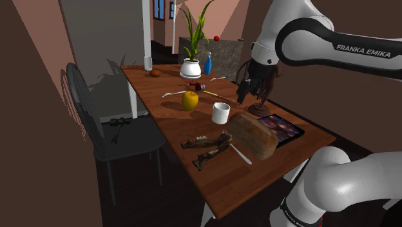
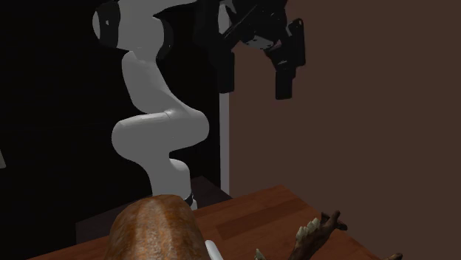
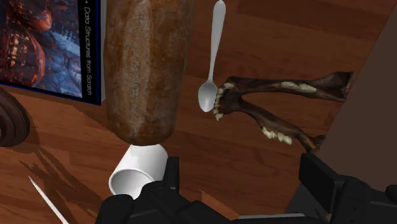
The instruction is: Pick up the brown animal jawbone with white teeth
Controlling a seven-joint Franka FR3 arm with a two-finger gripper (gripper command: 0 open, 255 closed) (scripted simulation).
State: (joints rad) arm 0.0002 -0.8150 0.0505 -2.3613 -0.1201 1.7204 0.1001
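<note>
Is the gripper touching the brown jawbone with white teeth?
Apart. Shoulder view: the black two-finger gripper hangs in the air, well clear of the brown toothed jawbone.

Before me, one reddish-brown wooden surface (image 1: 248, 184), with one black chair (image 1: 138, 139) standing beside it. Around me, brown walls (image 1: 26, 129), blue-paned windows (image 1: 158, 9) at the far end, dark floor (image 1: 138, 197).

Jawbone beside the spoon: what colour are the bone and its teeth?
Dark brown jawbone with off-white teeth; it shows best in the wrist view.
</note>
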